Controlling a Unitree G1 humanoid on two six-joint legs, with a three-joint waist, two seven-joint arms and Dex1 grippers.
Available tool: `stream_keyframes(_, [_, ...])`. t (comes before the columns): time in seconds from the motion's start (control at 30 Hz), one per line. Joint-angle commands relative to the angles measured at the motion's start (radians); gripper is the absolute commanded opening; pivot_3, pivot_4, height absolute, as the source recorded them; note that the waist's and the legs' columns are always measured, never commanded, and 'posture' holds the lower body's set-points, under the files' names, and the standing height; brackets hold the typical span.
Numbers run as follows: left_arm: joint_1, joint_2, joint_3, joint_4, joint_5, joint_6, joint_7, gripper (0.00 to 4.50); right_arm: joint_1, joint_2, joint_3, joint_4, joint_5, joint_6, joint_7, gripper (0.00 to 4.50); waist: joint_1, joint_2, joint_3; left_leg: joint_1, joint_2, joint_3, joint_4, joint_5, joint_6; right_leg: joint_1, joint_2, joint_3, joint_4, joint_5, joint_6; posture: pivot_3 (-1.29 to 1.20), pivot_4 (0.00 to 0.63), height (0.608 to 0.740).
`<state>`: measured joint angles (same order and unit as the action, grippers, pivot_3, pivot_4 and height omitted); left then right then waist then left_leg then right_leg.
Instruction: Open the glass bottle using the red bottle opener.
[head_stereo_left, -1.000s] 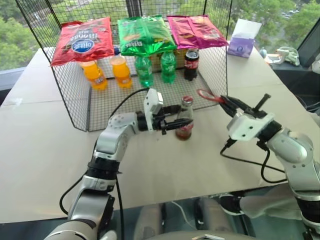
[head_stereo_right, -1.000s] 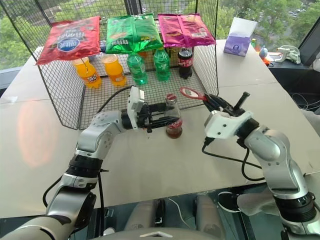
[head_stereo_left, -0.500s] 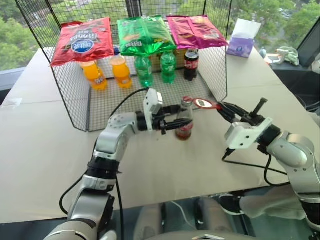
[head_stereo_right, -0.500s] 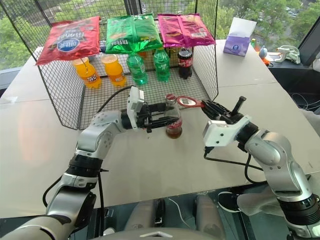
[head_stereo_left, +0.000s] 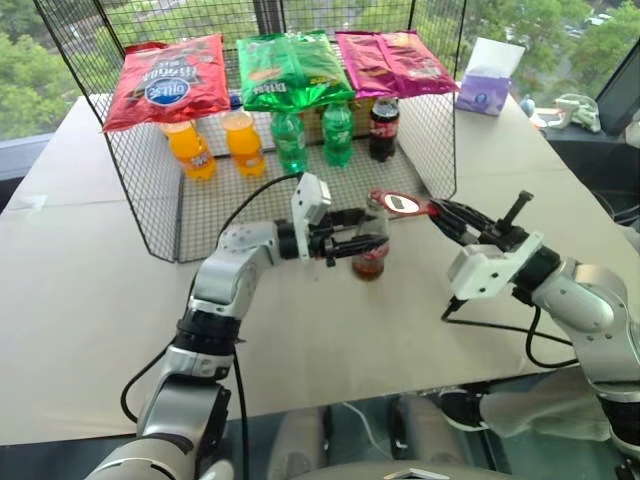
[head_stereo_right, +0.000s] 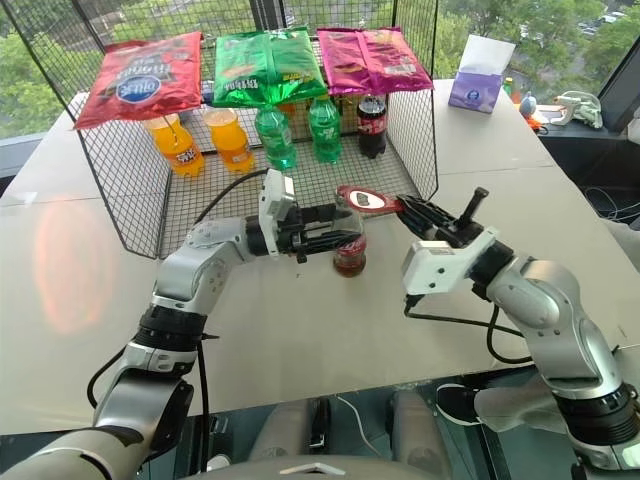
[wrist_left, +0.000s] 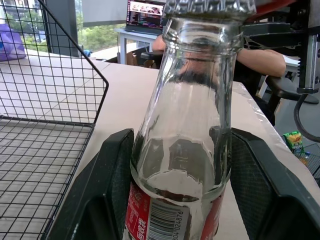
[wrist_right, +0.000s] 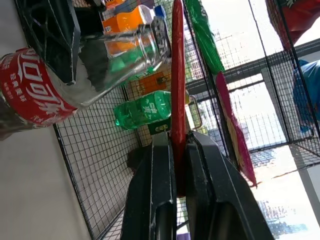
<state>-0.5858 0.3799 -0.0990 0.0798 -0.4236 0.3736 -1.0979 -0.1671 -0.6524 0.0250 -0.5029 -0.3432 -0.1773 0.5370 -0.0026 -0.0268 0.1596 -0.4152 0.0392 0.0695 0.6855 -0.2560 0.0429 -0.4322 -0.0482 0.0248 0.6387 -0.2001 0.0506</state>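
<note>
The glass bottle stands upright on the table just in front of the wire basket, with cola in its lower part and a red label. My left gripper comes in from the left and is shut on its body; both black fingers press against the glass. My right gripper is shut on the handle of the red bottle opener. The opener lies flat, and its ring head sits at the crimped metal cap. In the right wrist view the opener shows edge-on beside the cap.
Behind the bottle stands a wire basket holding orange soda bottles, green soda bottles and a dark cola bottle, with snack bags on top. A tissue box is at the back right. A black cable lies by my right arm.
My right gripper carried the opener left and turned it flat, from beside the bottle to its cap. The left gripper and the bottle stayed still.
</note>
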Motion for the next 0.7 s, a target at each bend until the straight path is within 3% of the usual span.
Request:
stream_keyframes(0.03, [-0.022,0.002,0.009,-0.053,-0.020,-0.003,-0.001,2.19,0.024,-0.004,-0.045,-0.044,0.019,0.012,-0.006,0.00,-0.001,0.000,0.000,0.000,0.000,0.000,0.000,0.000,0.000,0.000,0.000,0.000,0.000,0.000,0.000,0.00,0.150,0.740])
stream_keyframes(0.17, [-0.023,0.001,0.008,-0.052,-0.020,-0.002,0.002,2.19,0.014,0.026,-0.028,-0.057,0.022,0.020,-0.027,0.00,-0.003,0.000,0.000,0.000,0.000,0.000,0.000,0.000,0.000,0.000,0.000,0.000,0.000,0.000,0.000,0.00,0.150,0.740])
stream_keyframes(0.5, [-0.021,0.000,0.009,-0.053,-0.020,-0.005,0.005,2.19,-0.100,0.247,0.116,-0.006,-0.052,0.135,-0.117,0.00,-0.006,0.000,0.000,-0.001,0.000,0.000,0.000,0.000,0.000,0.000,0.000,0.000,0.000,0.000,0.000,0.00,0.150,0.740])
stream_keyframes(0.7, [-0.014,0.005,0.012,-0.040,-0.017,-0.017,-0.003,2.19,-0.075,0.274,0.189,0.059,-0.114,0.081,-0.158,0.00,-0.007,0.000,0.000,0.000,0.000,0.000,0.000,0.000,0.000,0.000,0.000,0.000,0.001,0.000,0.000,0.00,0.150,0.740])
